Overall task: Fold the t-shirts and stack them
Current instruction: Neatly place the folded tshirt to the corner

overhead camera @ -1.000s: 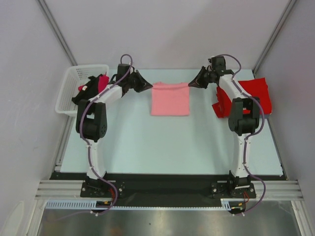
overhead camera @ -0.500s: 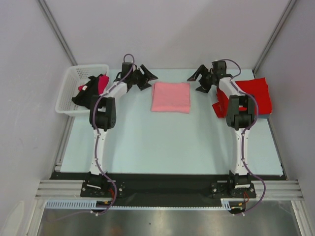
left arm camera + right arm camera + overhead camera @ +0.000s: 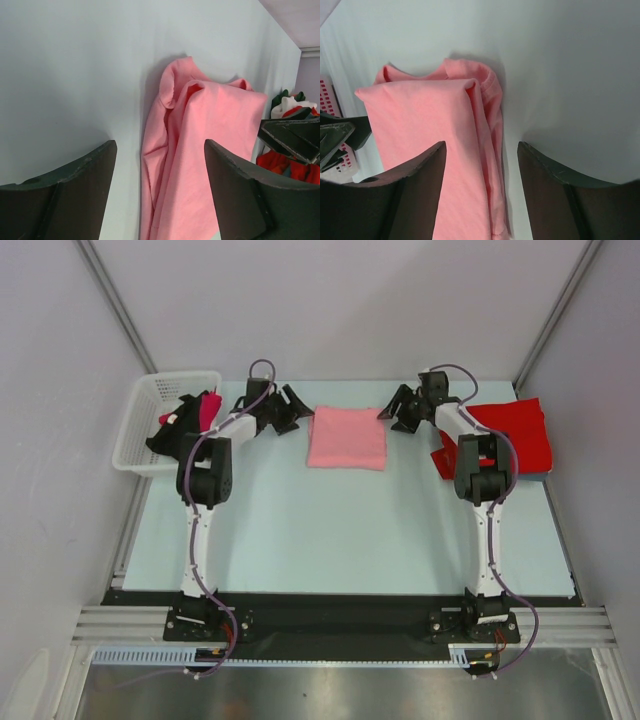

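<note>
Basket (image 3: 132, 430) far left | pink t-shirt (image 3: 346, 437) folded between left tool (image 3: 296, 408) and right tool (image 3: 392, 408), both spread, empty | red t-shirts (image 3: 520, 425) right

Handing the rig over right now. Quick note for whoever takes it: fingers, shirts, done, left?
Left gripper: fingers open, empty, just left of the light salmon pink cloth t-shirt.
Right gripper: fingers open, empty, just right of it.
Pink shirt: folded into a rectangle, flat on the pale table, far middle.
Far right: pile of bright red cloth t-shirts, partly behind the right arm; fold quality unclear.
Far left: white plastic lattice basket holding red and dark cloth.
Done: pink fold.
Left: pink not yet stacked with the red pile; probably the basket's contents too.
</note>
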Tool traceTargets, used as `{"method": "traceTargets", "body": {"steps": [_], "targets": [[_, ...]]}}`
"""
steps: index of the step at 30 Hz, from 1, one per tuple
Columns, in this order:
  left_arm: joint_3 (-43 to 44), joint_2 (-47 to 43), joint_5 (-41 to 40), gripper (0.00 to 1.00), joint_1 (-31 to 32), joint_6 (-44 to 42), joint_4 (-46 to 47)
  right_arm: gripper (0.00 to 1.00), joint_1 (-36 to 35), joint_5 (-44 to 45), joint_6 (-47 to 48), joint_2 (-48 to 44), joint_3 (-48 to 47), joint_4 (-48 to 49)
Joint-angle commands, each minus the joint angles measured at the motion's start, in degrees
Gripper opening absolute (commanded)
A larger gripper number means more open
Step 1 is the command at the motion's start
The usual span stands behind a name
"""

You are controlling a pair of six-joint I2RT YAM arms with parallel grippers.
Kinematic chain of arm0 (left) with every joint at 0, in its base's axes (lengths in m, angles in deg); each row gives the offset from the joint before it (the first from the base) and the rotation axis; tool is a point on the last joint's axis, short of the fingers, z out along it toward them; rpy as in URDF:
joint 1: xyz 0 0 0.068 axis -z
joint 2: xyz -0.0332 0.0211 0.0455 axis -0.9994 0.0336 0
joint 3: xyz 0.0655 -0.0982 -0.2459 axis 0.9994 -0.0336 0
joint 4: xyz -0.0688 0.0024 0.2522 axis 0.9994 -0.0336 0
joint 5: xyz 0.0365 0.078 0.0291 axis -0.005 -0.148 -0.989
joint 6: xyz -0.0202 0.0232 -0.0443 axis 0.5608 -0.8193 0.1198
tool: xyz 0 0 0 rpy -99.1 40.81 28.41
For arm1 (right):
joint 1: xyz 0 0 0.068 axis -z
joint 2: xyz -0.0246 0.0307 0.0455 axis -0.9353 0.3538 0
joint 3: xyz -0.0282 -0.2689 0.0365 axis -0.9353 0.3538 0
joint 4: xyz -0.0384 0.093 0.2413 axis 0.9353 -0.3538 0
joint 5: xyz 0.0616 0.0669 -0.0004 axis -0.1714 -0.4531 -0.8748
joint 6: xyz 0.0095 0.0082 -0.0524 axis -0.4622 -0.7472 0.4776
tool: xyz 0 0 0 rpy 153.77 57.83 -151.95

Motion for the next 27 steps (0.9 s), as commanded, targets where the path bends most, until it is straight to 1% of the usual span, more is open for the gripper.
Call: {"method": "traceTargets", "body": {"steps": [1, 4, 5, 6, 8, 11, 12, 16, 18, 19, 20, 22, 23, 24, 25, 26, 27], "targets": [[1.89, -0.17, -2.58, 0.76, 0.81, -2.0, 0.56, 0.64, -1.03, 2.38, 1.64, 2.2, -4.02, 1.56], [6.02, 2.65, -2.85, 0.73, 0.9, -0.95, -0.5, 0.58, -1.38, 3.35, 0.94, 4.56, -6.21, 1.65], [7.85, 4.4, -2.68, 0.71, 0.99, -0.16, -0.5, 0.57, -1.47, 3.61, 0.41, 5.27, -6.83, 1.56], [8.74, 5.29, -2.41, 0.68, 1.08, 0.37, -0.23, 0.56, -1.65, 4.14, 0.06, 5.89, -7.96, 1.3], [11.28, 7.57, -2.15, 0.66, 1.6, 1.17, 0.03, 0.56, -1.74, 6.16, -0.38, 7.03, -8.68, 1.12], [13.66, 8.98, -2.15, 0.61, 2.31, 1.87, 0.38, 0.52, -1.82, 7.05, -0.82, 7.83, -8.94, 2.09], [14.02, 9.51, -2.23, 0.59, 2.48, 2.04, 0.38, 0.48, -1.82, 7.31, -1.17, 8.09, -9.03, 2.26], [14.29, 10.48, -2.06, 0.5, 2.84, 3.89, 1.96, 0.4, -2.0, 8.45, -2.05, 8.44, -9.29, 3.14], [14.11, 11.09, -0.92, 0.35, 3.01, 4.59, 4.07, 0.34, -2.35, 8.54, -2.23, 8.18, -8.33, 5.41], [14.11, 11.36, -0.48, 0.3, 3.19, 5.38, 6.51, 0.31, -2.61, 8.63, -2.58, 8.27, -8.33, 5.95], [14.37, 11.71, -0.22, 0.2, 3.19, 5.91, 9.15, 0.29, -2.79, 8.63, -2.67, 8.18, -8.33, 6.65], [14.72, 12.32, 0.4, 0.07, 3.28, 7.22, 11.53, 0.19, -3.58, 8.1, -2.76, 8.09, -8.85, 8.5], [14.9, 12.24, 0.49, 0.0, 3.28, 7.49, 13.37, 0.09, -3.76, 8.1, -2.93, 7.92, -8.68, 9.2], [14.9, 12.15, 0.4, 0.0, 3.28, 7.76, 14.17, 0.02, -3.93, 8.01, -3.11, 7.05, -8.33, 10.86], [14.56, 11.28, 0.75, 0.0, 3.28, 7.93, 15.05, 0.0, -4.11, 8.1, -3.54, 6.25, -7.72, 11.75], [14.12, 10.66, 1.28, 0.0, 3.36, 7.67, 16.98, 0.0, -4.2, 8.01, -3.81, 5.03, -6.58, 13.15], [13.33, 9.53, 1.37, 0.0, 3.28, 7.32, 17.69, 0.0, -4.37, 8.01, -3.9, 3.54, -2.65, 16.64]]}}
